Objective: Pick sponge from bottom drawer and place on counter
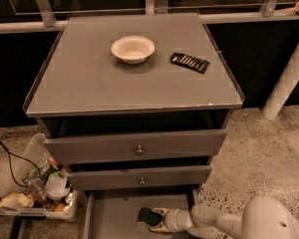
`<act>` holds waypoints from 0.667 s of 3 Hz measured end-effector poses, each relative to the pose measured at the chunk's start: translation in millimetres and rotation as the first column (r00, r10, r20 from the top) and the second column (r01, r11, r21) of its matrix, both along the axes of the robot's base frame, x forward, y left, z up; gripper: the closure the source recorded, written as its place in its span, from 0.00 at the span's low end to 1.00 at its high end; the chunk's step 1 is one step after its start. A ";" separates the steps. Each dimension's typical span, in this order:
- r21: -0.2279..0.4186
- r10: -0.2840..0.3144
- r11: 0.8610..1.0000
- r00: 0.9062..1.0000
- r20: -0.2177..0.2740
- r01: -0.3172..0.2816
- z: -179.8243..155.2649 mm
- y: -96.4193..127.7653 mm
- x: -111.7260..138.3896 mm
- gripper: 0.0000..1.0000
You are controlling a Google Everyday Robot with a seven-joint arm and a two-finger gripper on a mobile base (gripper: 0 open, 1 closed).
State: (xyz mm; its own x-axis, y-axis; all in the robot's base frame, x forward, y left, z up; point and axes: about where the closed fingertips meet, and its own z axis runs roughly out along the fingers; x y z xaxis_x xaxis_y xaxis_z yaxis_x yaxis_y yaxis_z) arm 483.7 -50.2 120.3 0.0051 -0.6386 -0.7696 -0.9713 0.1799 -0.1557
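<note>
Desk (89, 83): a large grey square top with a thin raised rim, seen from above and in front; its front edge is chipped near the right corner.
Bowl (132, 49): 1 pale round bowl, upright, near the back edge of the desk, about midway between the left and right edges.
Black object (190, 62): 1 flat ridged rectangle, just right of the bowl and apart from it, toward the back right corner.
Upper drawers (89, 146): 2 grey drawers with small round knobs under the front edge, both slightly pulled out.
Bottom drawer (114, 215): a wide shallow grey tray pulled out along the floor, well past the front edge of the desk.
Sponge (146, 216): a small dark shape lying inside the bottom drawer, below the middle of the desk's front edge.
End effector (155, 219): pale, low inside the bottom drawer, reaching in from the right with its tip right at the sponge.
End effector state: closing on the sponge.
Arm (214, 222): white, entering from the lower right.
Bin (35, 203): a pale tray of clutter on the floor, beyond the front left corner.
</note>
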 end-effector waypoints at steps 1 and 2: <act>0.000 0.003 1.000 1.000 0.001 -0.003 1.3 1.2 -1.1 1.00; -0.010 0.011 1.000 1.000 0.017 -0.011 18.1 -1.2 -8.5 1.00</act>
State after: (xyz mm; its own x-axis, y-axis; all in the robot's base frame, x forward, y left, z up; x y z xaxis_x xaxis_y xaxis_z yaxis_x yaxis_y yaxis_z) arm 475.2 -51.4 138.4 0.0254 -0.6463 -0.7627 -0.9703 0.1677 -0.1744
